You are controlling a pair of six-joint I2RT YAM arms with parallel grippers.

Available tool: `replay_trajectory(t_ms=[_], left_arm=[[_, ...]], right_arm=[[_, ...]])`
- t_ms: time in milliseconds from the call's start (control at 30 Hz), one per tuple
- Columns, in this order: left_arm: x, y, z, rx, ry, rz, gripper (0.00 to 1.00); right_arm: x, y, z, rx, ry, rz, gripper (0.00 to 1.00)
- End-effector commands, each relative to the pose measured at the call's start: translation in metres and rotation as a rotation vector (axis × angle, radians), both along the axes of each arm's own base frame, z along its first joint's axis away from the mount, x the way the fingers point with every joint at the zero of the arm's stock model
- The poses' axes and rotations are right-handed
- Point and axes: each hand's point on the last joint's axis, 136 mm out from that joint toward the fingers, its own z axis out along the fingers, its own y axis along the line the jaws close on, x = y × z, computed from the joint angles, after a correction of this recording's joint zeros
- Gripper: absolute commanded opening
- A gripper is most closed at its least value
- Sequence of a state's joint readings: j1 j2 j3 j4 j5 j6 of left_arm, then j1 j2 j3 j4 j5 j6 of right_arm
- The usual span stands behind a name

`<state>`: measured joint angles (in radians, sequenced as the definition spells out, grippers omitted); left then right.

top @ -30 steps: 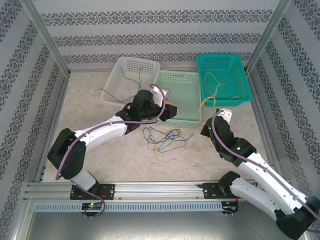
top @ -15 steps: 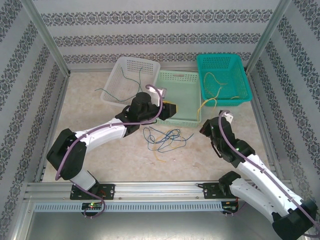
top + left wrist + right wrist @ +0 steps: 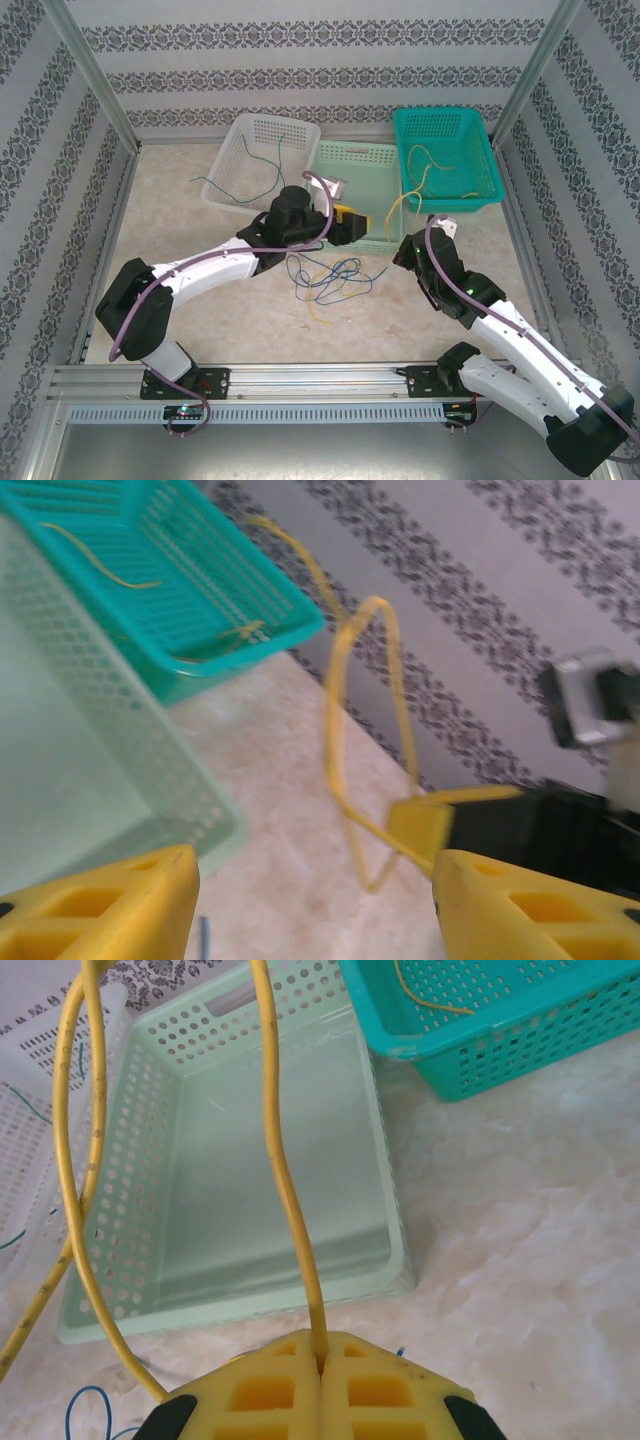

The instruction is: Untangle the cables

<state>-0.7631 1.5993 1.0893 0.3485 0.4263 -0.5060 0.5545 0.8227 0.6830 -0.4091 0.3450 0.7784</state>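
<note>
A tangle of blue cables (image 3: 326, 274) lies on the table between the arms, with a short yellow piece (image 3: 318, 309) in front of it. My right gripper (image 3: 401, 252) (image 3: 320, 1360) is shut on a yellow cable (image 3: 283, 1175) that rises in a loop (image 3: 337, 730) and trails over the rim of the teal basket (image 3: 445, 155). More yellow cables (image 3: 432, 163) lie in that basket. A green cable (image 3: 262, 165) lies in the white basket (image 3: 232, 150). My left gripper (image 3: 349, 224) (image 3: 315, 880) stands open at the pale green basket's front edge, facing the yellow loop.
The pale green basket (image 3: 372, 152) (image 3: 270, 1200) sits between the white basket and the teal basket (image 3: 190, 590) along the back. Patterned walls and metal posts (image 3: 95, 75) enclose the table. The two grippers are close together near the pale green basket's front right corner.
My right gripper has moved left toward the middle, pulling the yellow cable with it. My left gripper has shifted right along the pale green basket's front edge.
</note>
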Motion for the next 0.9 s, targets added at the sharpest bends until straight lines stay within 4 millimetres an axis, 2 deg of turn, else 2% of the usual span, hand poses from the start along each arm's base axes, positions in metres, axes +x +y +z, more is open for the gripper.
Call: replay_trajectory(t_ms=[0, 333, 633, 733, 867], left_arm=[[-0.021, -0.024, 0.007, -0.032, -0.024, -0.09, 0.64], [-0.03, -0.033, -0.005, 0.007, -0.01, -0.119, 0.66], [-0.011, -0.033, -0.006, 0.001, -0.005, -0.023, 0.64], [-0.004, -0.033, -0.004, -0.01, 0.003, 0.015, 0.61], [0.004, -0.027, -0.002, -0.008, -0.013, 0.073, 0.48]], right_arm=[[0.01, 0.006, 0.019, -0.002, -0.057, -0.002, 0.0], [0.022, 0.015, 0.033, -0.003, -0.097, -0.006, 0.0], [0.025, 0.029, 0.04, 0.119, -0.136, -0.012, 0.0], [0.025, 0.034, 0.04, 0.175, -0.153, -0.018, 0.0], [0.023, 0.039, 0.034, 0.214, -0.142, -0.019, 0.0]])
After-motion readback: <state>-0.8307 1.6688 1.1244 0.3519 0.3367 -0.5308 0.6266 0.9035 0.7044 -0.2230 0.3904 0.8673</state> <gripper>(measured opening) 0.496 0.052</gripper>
